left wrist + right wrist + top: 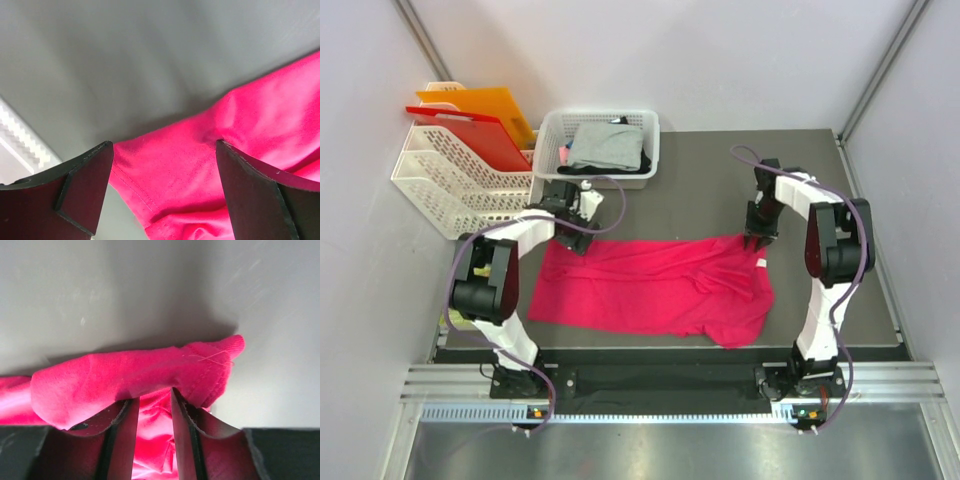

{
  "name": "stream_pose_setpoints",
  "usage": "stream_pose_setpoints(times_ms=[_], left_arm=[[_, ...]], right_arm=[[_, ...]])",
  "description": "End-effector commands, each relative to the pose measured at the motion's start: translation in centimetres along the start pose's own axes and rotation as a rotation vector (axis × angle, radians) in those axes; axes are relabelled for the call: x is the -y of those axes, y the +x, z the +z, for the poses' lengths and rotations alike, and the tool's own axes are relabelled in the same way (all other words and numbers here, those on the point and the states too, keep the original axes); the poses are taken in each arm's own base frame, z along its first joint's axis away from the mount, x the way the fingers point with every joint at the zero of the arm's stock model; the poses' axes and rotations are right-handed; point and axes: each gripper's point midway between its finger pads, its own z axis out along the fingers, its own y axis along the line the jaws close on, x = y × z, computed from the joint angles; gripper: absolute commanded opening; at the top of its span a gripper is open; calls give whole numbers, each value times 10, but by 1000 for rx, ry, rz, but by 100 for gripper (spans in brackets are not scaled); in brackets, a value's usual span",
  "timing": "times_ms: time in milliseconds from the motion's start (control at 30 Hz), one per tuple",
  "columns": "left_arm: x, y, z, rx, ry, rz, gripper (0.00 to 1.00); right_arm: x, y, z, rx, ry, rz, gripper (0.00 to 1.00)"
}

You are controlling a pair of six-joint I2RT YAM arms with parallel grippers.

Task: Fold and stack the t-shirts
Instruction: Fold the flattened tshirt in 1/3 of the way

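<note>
Corners first: pink shirt (650,285) lies spread across the desk (720,180), well apart from the grey shirt (605,145) in the basket (551,135). Right jaws look part open at its far right corner, not yet clamped on the cloth. Left jaws stand wide apart astride the far left corner, not yet biting. By my reading, both should sink low and close on the hem, then lift evenly, keeping the edge taut while bringing it toward the near side

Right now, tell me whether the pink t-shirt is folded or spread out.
Spread out: the pink t-shirt lies wide across the table, rumpled at one end, no neat fold.
</note>
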Motion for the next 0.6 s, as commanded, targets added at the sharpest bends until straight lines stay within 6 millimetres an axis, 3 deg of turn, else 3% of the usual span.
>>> stream_pose_setpoints(times_ms=[0, 67, 200, 300, 400, 433, 567], left_arm=[[30, -37, 25, 79, 30, -4, 88], [24, -48, 33, 90, 10, -17, 88], [-7, -56, 49, 79, -127, -4, 87], [-20, -62, 56, 79, -166, 11, 87], [-31, -73, 51, 88, -196, 3, 86], [-34, -74, 48, 88, -202, 1, 86], [-42, -70, 38, 87, -237, 8, 86]], right_arm=[[24, -70, 7, 169, 47, 45, 32], [22, -86, 4, 184, 46, 46, 31], [18, -107, 1, 204, 47, 43, 31], [21, -120, 1, 211, 56, 50, 29], [30, -129, 2, 220, 56, 74, 28], [46, -136, -1, 229, 59, 111, 28], [66, -159, -9, 269, 27, 174, 27]])
